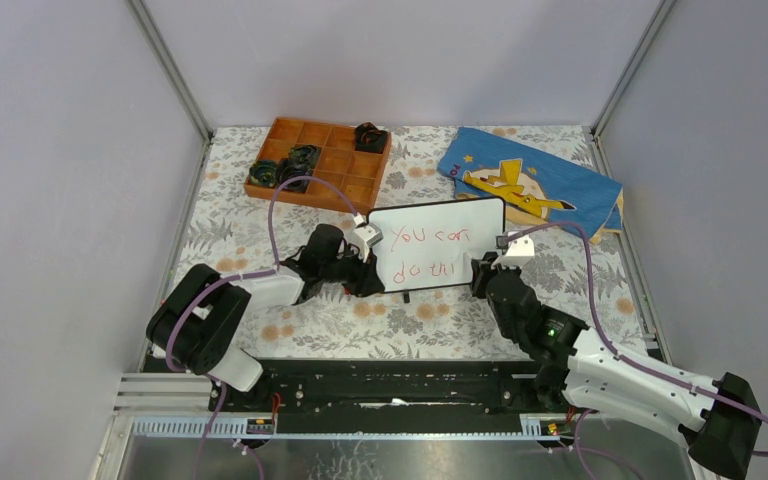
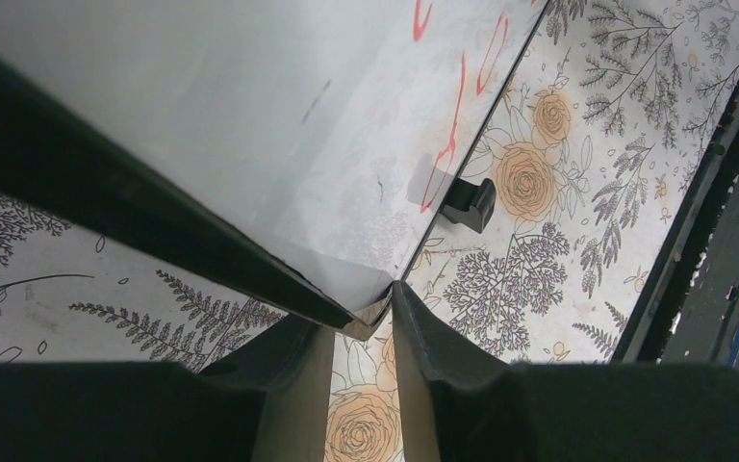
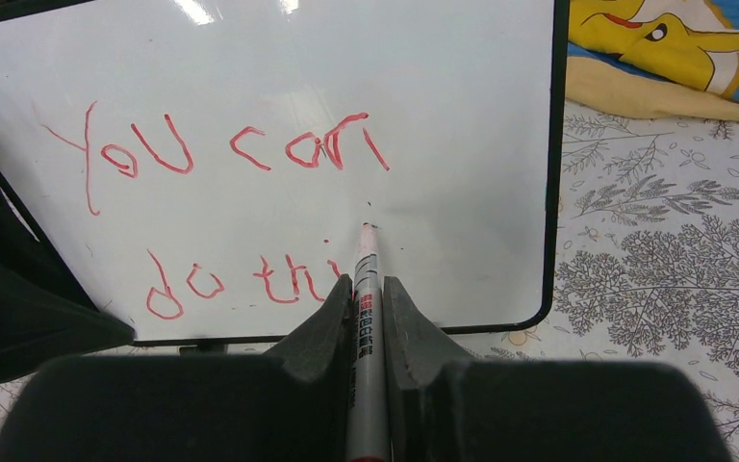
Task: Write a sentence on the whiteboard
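2 arms reach in from the near edge of the floral table point(image 1: 410, 320). On the left gripper point(image 2: 375, 300) the jaws are closed partway, pinching the lower left corner of the whiteboard point(image 1: 460, 222) by its thin black frame. On the right gripper point(image 3: 368, 289) the jaws are almost fully closed, clamped on a marker point(image 3: 364, 258). Its tip sits at the board's face, just right of the last red stroke; whether it touches I cannot tell. The whiteboard stands mid-table between the 2 grippers, with 1 small black foot point(image 2: 469, 202) on the table. The sentence point(image 3: 250, 154) runs across it in red over 2 lines, "You can" above "do thi". Beyond the board, far left, sits an orange compartment tray point(image 1: 345, 172) holding a few black items point(image 1: 370, 137). Far right lies a blue cloth point(image 1: 550, 185) with a yellow figure.
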Controlling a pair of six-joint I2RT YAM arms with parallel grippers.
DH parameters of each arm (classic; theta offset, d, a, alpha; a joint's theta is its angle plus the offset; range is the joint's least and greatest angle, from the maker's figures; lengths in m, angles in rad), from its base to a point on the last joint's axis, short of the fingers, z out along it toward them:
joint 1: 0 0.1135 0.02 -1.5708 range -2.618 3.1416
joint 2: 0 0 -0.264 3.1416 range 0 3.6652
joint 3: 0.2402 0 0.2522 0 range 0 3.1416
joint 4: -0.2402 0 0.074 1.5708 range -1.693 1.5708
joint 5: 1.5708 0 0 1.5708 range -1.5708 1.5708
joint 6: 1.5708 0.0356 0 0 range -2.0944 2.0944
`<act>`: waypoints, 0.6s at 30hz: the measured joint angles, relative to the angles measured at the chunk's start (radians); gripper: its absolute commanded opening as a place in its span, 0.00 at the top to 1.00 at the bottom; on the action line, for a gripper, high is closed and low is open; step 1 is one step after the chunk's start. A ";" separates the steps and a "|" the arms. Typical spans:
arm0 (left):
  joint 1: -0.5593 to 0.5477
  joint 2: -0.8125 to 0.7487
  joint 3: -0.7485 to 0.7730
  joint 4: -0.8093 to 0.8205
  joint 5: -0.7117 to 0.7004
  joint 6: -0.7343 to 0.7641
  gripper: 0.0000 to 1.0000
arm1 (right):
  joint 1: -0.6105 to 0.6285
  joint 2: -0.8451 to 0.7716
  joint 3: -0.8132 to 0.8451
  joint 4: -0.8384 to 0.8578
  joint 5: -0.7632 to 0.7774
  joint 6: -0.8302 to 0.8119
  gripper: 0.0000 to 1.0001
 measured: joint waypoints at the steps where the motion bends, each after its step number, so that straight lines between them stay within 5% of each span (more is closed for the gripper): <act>1: 0.000 0.000 0.000 0.000 0.000 0.001 0.66 | 0.000 0.000 -0.001 0.000 -0.001 0.000 1.00; 18: 0.000 0.000 0.000 0.000 0.000 0.006 0.66 | -0.001 -0.025 -0.055 0.021 -0.073 0.002 1.00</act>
